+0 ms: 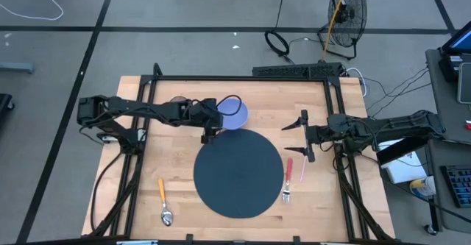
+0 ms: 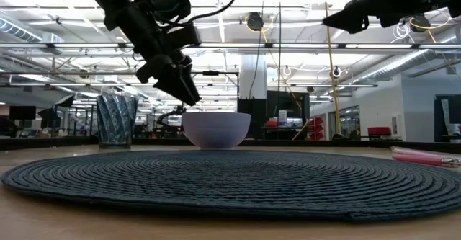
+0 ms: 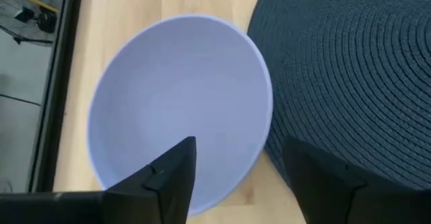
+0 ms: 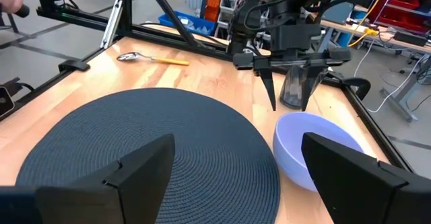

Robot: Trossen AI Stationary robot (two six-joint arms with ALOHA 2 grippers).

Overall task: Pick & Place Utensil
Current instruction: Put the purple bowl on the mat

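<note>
Left gripper (image 1: 209, 137) hangs open and empty over the bowl (image 1: 234, 115). Right gripper (image 1: 303, 138), also open and empty, is nearer the fork (image 1: 287, 179), which lies lengthwise just beyond it.

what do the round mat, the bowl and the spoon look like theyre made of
Round dark blue-grey mat: woven cord or fibre, judging by the concentric ribbed coils. Pale lavender bowl: smooth, matte and evenly coloured, probably plastic or glazed ceramic; I can't tell which. Spoon with orange handle: shiny silvery head, likely metal, with what looks like a plastic handle.
</note>
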